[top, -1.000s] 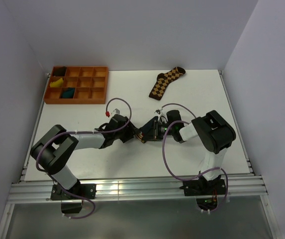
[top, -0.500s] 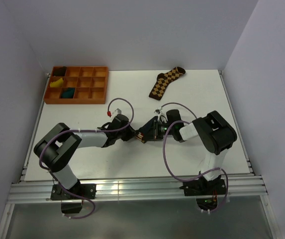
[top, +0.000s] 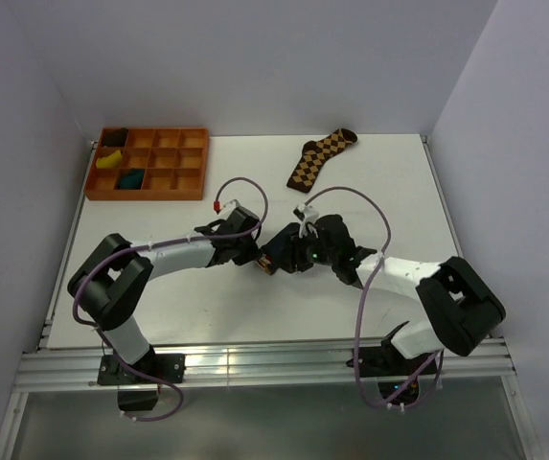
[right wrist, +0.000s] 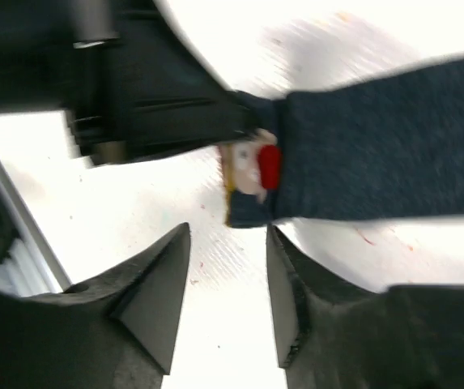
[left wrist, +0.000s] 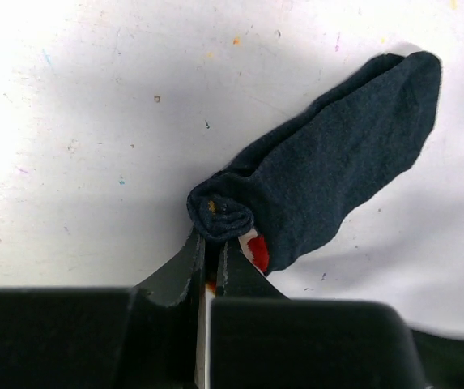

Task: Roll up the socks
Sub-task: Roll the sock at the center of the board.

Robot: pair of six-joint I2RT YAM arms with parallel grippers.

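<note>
A: What can go wrong from here?

B: The left gripper (left wrist: 210, 243) is pinched tight on the rolled end of the sock (left wrist: 337, 154), but only a thin edge of the roll sits between its fingers. I think if it turns or pulls too fast, the roll slips out and opens.

A: And the right gripper (right wrist: 229, 243)?

B: Its jaws stand apart and hold nothing, just beside the sock. If they close badly, they may catch the tabletop (right wrist: 223, 324) and not the fabric.

A: How does the sock look?

B: It is dark navy blue and lies about the middle of the tabletop. One end is rolled small, the rest is flat, and a red and white patch (right wrist: 256, 166) is next to the roll.
</note>
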